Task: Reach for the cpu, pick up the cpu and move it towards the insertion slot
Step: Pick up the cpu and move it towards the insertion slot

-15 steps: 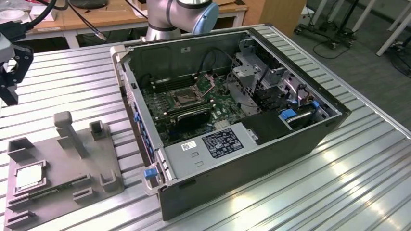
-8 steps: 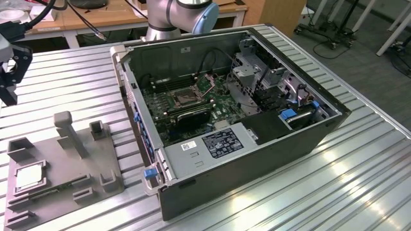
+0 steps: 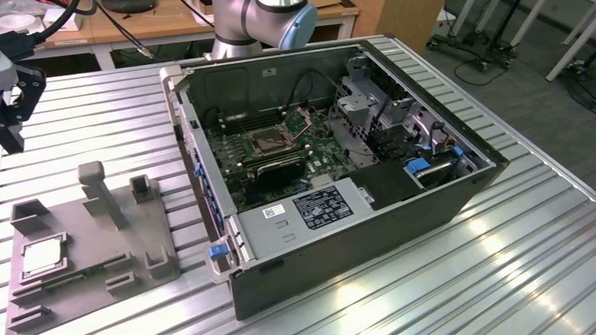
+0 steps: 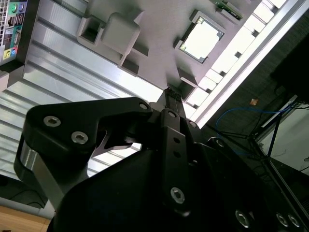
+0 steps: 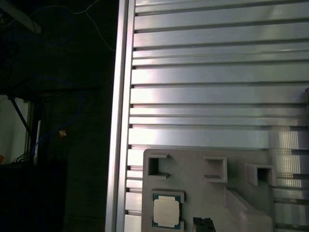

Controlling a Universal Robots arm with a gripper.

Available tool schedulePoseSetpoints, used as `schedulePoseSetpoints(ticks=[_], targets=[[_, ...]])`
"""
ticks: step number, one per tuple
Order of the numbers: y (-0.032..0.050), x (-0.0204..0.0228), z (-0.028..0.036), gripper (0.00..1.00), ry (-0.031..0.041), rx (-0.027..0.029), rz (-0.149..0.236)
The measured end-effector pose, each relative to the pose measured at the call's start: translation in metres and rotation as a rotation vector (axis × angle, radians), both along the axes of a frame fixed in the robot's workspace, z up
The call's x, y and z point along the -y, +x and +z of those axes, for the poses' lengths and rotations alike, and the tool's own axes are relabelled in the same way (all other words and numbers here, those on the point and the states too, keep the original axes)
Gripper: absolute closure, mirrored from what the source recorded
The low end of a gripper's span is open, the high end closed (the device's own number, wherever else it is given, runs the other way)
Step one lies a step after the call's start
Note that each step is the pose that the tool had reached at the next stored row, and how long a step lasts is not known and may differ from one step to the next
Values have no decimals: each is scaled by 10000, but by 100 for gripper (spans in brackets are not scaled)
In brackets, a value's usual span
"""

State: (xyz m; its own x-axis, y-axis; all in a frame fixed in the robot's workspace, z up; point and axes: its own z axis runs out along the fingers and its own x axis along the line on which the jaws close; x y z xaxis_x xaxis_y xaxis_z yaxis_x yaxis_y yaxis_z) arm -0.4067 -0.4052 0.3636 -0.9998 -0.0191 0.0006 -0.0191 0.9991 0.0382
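One cpu (image 3: 42, 257) lay flat in the square recess of the grey tray (image 3: 93, 234) on the table (image 3: 112, 118), untouched. The pincer (image 3: 11, 143) hung above the table near the tray, its tips pressed together on nothing. The insertion slot (image 3: 265, 142) sat on the board (image 3: 317, 164) inside the open computer case (image 3: 373, 230), at the exterior view's right of the tray.

Silver arm (image 3: 244, 21) with blue cap (image 3: 300, 29); black, screw-studded gripper (image 4: 171, 93).
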Motion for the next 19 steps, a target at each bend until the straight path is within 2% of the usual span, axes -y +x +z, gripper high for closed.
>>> schedulePoseSetpoints(ticks=[11, 19], targets=[[-27, 0, 0, 90, 0, 0, 0], [-85, 0, -1, 90, 0, 1, 0]])
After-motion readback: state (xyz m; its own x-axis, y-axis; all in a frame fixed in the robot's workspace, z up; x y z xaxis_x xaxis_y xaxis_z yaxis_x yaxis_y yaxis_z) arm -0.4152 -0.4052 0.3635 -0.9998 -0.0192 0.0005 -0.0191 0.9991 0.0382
